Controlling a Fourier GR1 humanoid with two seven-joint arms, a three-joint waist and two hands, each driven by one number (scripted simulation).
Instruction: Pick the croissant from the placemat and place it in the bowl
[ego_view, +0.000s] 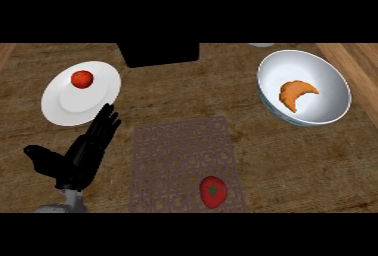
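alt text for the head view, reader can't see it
A croissant lies in a white bowl at upper right. A tomato sits on the placemat, an apple on a plate; the open left hand rests at left.

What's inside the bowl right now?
The croissant lies inside the bowl, alone, near the middle. Nothing else shows in it; only the patch of bowl floor under the croissant is covered.
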